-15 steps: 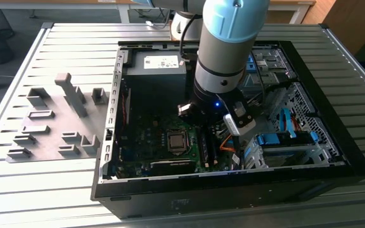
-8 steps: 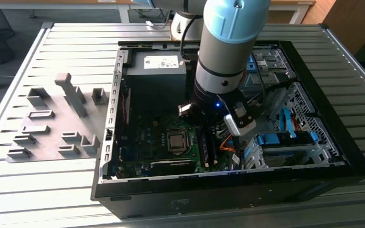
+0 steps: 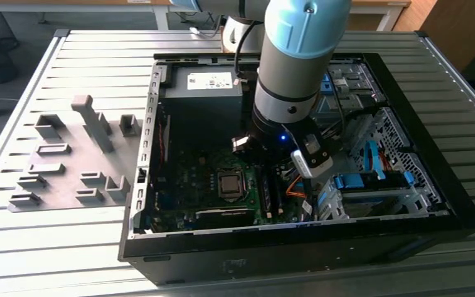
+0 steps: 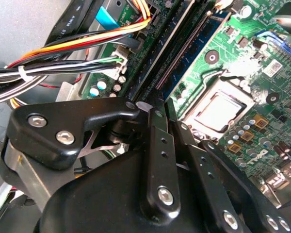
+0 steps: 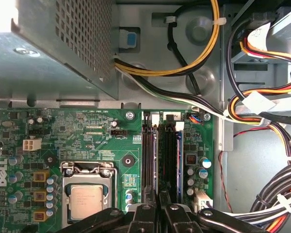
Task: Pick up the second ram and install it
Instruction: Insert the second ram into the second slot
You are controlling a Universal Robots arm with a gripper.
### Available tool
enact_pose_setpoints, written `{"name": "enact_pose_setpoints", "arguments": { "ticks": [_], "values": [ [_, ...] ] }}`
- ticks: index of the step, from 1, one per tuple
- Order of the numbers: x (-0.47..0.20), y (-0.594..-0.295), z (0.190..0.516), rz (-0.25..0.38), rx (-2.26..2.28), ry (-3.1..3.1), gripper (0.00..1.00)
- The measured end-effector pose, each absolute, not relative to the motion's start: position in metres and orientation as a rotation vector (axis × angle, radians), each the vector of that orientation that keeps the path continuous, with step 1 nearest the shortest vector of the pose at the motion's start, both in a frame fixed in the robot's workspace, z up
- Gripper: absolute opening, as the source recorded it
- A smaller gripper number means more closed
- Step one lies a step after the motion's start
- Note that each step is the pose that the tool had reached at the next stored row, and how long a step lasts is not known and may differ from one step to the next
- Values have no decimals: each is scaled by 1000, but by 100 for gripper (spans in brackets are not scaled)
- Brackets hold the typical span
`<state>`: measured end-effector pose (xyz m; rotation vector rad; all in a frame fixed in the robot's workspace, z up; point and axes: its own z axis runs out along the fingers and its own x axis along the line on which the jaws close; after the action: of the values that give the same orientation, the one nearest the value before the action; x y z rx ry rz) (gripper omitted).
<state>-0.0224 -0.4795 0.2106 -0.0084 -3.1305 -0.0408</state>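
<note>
Bench (image 3: pixel 97 49) carries the open computer case (image 3: pixel 435 204); inside, over the green board (image 5: pixel 92 136), the gripper (image 4: pixel 157 109) has its jaws together on the second ram (image 4: pixel 161 99), edge-down, long axis along the memory slots (image 5: pixel 162 155) directly beneath.

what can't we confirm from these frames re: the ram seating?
- Slot end nearest the gripper: covered by its black fingers in both wrist views.
- Whether the second ram is fully seated: its lower end runs behind the fingers.
- Exterior view: arm blocks the far end of the slots.
</note>
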Motion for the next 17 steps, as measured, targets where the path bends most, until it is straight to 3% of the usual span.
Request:
{"name": "enact_pose_setpoints", "arguments": {
  "ticks": [7, 8, 17],
  "values": [
    [-22, -479, 210, -41, -8, -3131, 15],
    [-22, -479, 210, -41, -8, -3131, 21],
    [-22, -479, 222, -41, -9, -3130, 21]
  ]
}}
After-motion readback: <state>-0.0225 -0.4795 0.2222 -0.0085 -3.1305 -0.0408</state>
